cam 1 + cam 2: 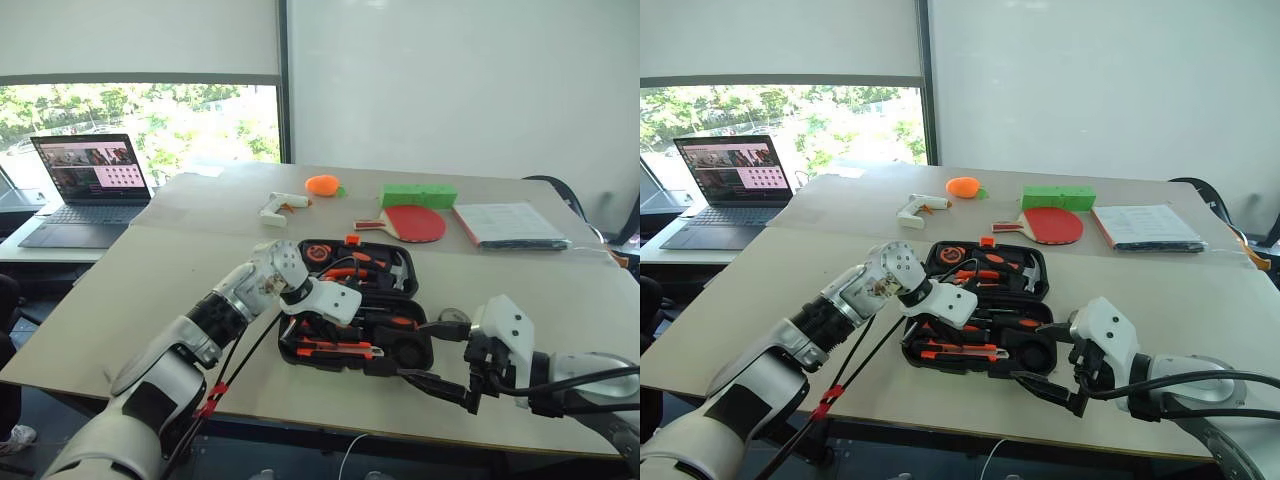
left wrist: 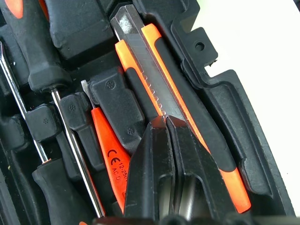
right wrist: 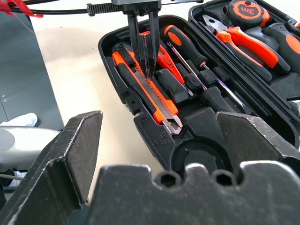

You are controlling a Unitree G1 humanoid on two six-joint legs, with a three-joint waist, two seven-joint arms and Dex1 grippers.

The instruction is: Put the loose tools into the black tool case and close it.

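The black tool case (image 1: 300, 338) lies open on the table, its lid half away from me. The black-and-orange utility knife (image 2: 159, 79) lies in a recess of the near half (image 3: 145, 89). Screwdrivers (image 2: 42, 61) sit in the slots beside it. My left gripper (image 2: 166, 123) is shut with nothing between its fingers, and its tips rest on top of the knife (image 3: 149, 72). My right gripper (image 1: 428, 355) hovers open at the case's near right corner, empty. A small round roll (image 1: 453, 316) lies on the table just right of the case. A round recess (image 3: 201, 159) in the case is empty.
Behind the case lie a red paddle (image 1: 412, 222), a green box (image 1: 418, 195), an orange object (image 1: 322, 185), a white glue gun (image 1: 280, 205) and a booklet (image 1: 508, 223). A laptop (image 1: 90, 180) stands on another surface at far left. The table's front edge runs just below the case.
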